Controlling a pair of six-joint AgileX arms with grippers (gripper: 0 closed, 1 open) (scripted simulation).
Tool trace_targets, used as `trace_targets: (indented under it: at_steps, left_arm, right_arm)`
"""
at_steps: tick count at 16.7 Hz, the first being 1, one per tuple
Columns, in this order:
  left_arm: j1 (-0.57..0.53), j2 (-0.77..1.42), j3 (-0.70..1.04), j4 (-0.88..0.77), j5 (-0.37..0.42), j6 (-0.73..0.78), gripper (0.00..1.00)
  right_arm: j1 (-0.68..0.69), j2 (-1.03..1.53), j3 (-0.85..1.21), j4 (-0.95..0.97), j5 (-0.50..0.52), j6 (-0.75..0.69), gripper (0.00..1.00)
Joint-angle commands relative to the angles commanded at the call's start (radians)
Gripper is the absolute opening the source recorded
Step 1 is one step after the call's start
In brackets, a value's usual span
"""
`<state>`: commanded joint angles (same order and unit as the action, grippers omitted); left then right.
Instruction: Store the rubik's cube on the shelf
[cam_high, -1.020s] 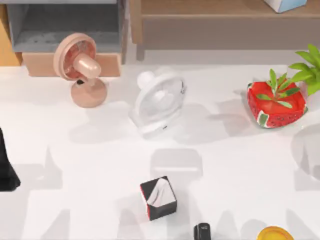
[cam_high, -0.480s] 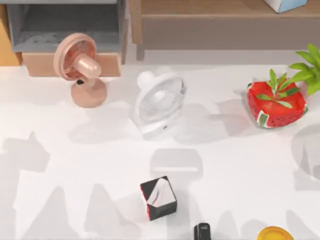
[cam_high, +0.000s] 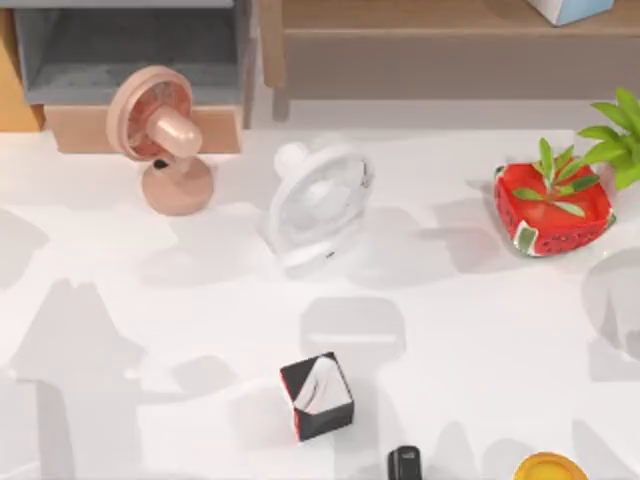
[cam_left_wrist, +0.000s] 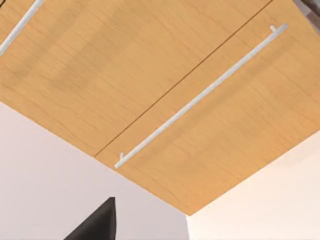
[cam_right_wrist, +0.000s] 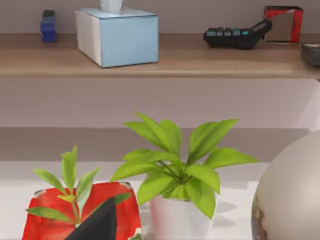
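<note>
Top view, from left to right: we see a grey cabinet compartment (cam_high: 130, 50) at the back left of the white table (cam_high: 470, 340), with a pink fan (cam_high: 160, 135) standing just in front of it. A white fan (cam_high: 318, 205) stands near the middle. A black cube with a white-and-red pattern (cam_high: 317, 396) rests nearer the front edge, with a small dark object (cam_high: 404, 464) close by at the edge itself. The shelf (cam_high: 440, 60) runs along the back right, with a blue tissue box (cam_high: 570, 8) on its board. In front of the shelf sit a red watermelon pot (cam_high: 552, 212) and, at the right edge, a leafy green plant (cam_high: 618, 135). A yellow object (cam_high: 550, 468) lies at the front right.

In the left wrist view, our left pincer (cam_left_wrist: 97, 227) shows as a dark wedge. Beyond it a light-wood cabinet front (cam_left_wrist: 150, 75) fills the space ahead, with a long white bar handle (cam_left_wrist: 200, 97) across one door. We cannot tell whether this pincer is apart or together.

In the right wrist view, our right pincer (cam_right_wrist: 100, 225) is also a dark wedge, and we cannot tell its state. The watermelon pot (cam_right_wrist: 50, 220) sits right in front of it, the green plant (cam_right_wrist: 175, 165) in its white pot is beside that, and a grey sphere (cam_right_wrist: 292, 195) is off to one side. The shelf (cam_right_wrist: 200, 62) stands farther ahead, beyond the plants. It carries a small blue item (cam_right_wrist: 48, 25), the tissue box (cam_right_wrist: 120, 37), a dark calculator (cam_right_wrist: 235, 36) and a red-edged box (cam_right_wrist: 282, 22).
</note>
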<state>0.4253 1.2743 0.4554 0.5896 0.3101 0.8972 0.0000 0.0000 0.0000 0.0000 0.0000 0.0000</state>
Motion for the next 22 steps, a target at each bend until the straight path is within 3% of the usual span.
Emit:
trace_targets:
  at_steps: [11, 22]
  left_arm:
    - [0.076, 0.782, 0.370, 0.355, 0.117, 0.510, 1.00]
    - [-0.006, 1.006, 0.643, 0.584, 0.155, 0.687, 1.00]
  right_arm:
    - [0.000, 0.000, 0.000, 0.000, 0.000, 0.000, 1.00]
    - [0.000, 0.000, 0.000, 0.000, 0.000, 0.000, 1.00]
